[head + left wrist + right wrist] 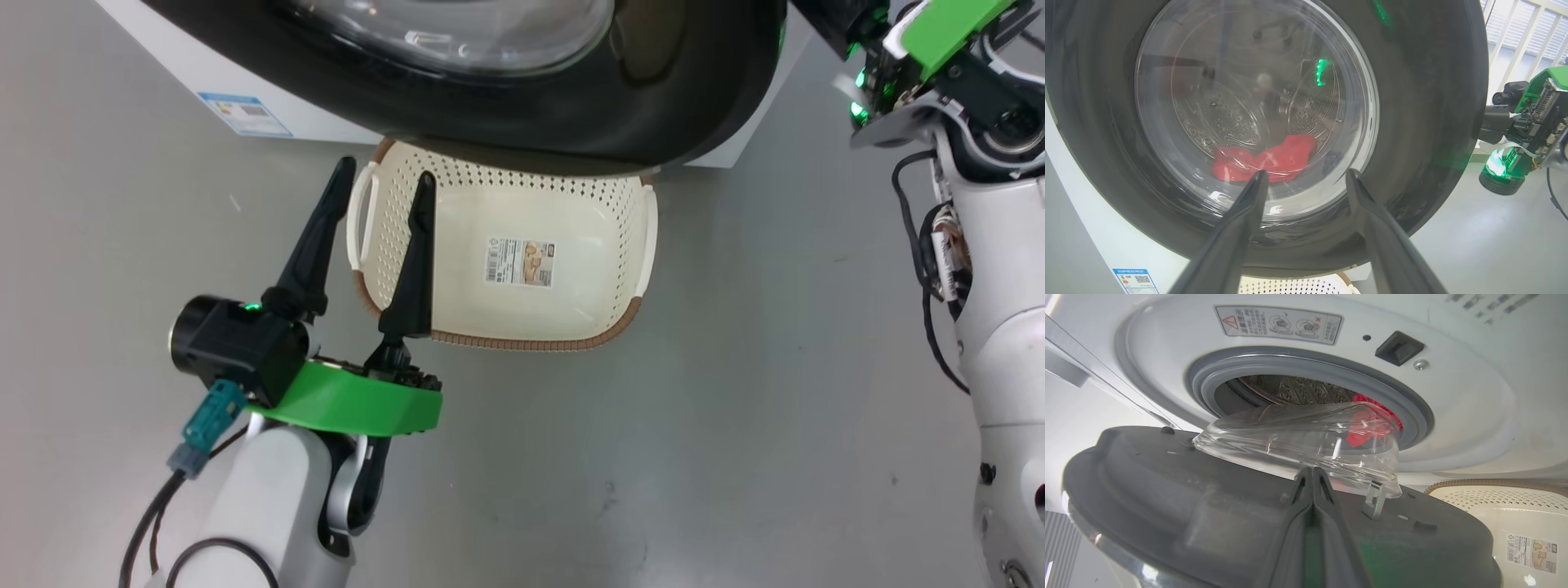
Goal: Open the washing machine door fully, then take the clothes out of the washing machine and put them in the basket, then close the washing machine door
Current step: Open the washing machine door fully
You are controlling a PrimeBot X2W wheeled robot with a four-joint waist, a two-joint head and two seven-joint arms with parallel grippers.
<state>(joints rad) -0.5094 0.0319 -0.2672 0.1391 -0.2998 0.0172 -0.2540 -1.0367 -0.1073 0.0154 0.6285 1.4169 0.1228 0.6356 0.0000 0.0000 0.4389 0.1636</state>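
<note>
At the lower left of the head view, your left gripper point(385, 171) stands spread wide with nothing between its fingers, its tips over the left handle of the basket point(531, 344). The basket sits mid-frame on the floor, holding only its sticker. Its far end is tucked under the washing machine door point(571, 122), which hangs partway open across the top of the frame, out from the washing machine point(212, 73). In the left wrist view the clothes point(1265, 159) show red through the glass, low in the drum, so the door lies between that gripper and them. In the right wrist view your right gripper point(1312, 473) is pressed shut on nothing. Its tips are at the foot of the glass bowl on the door's inner face, though you cannot tell whether they touch it. My judgement is that the right arm is the nearer one for swinging the door wider, away from the drum opening.
</note>
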